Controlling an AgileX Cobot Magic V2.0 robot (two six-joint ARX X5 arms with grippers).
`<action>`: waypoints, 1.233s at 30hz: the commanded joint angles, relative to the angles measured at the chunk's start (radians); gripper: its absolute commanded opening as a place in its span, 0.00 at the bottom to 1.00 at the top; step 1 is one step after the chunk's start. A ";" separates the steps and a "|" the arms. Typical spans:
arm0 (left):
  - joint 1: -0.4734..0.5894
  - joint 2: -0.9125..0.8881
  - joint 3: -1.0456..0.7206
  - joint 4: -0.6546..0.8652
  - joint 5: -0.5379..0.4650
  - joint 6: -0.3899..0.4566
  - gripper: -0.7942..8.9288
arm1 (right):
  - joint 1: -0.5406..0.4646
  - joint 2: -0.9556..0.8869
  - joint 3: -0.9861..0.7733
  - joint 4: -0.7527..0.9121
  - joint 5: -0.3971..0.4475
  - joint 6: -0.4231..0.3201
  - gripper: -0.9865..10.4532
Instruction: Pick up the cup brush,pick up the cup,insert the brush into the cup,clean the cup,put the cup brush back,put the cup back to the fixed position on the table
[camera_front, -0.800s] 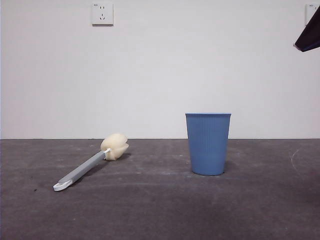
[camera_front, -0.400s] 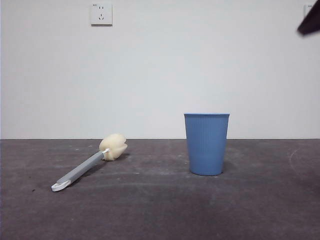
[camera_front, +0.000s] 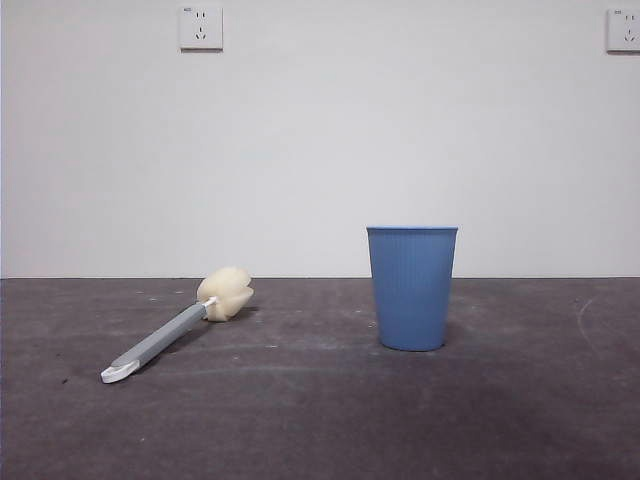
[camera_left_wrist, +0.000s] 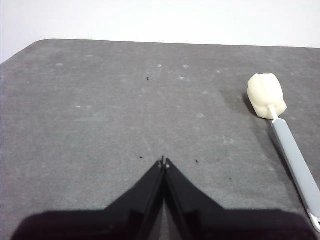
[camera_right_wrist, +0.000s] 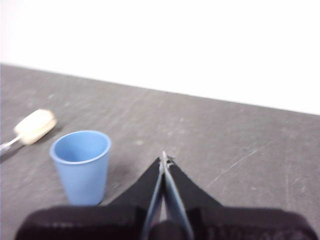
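Note:
The cup brush (camera_front: 175, 329) lies flat on the table (camera_front: 320, 420) at the left, cream sponge head away from the camera, white looped tip toward it. It also shows in the left wrist view (camera_left_wrist: 282, 135). The blue ribbed cup (camera_front: 411, 287) stands upright right of centre, and shows in the right wrist view (camera_right_wrist: 81, 165), empty. My left gripper (camera_left_wrist: 164, 161) is shut and empty, above the table and apart from the brush. My right gripper (camera_right_wrist: 164, 157) is shut and empty, raised beside the cup. Neither gripper shows in the front view.
A white wall stands behind the table, with a socket (camera_front: 200, 27) at the upper left and another socket (camera_front: 623, 29) at the upper right. The table's far edge (camera_front: 320, 278) meets the wall.
The black arm tip at the front view's top right corner has withdrawn out of view. The brush and cup have stayed in place.

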 joint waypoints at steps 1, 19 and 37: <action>0.003 -0.004 -0.012 0.005 -0.001 -0.007 0.08 | -0.036 -0.072 -0.123 0.098 -0.002 -0.001 0.09; 0.002 -0.004 -0.012 0.005 -0.001 -0.007 0.08 | -0.206 -0.199 -0.372 0.145 -0.006 0.101 0.09; 0.002 -0.004 -0.012 0.005 -0.001 -0.007 0.08 | -0.214 -0.199 -0.379 0.097 -0.050 0.098 0.09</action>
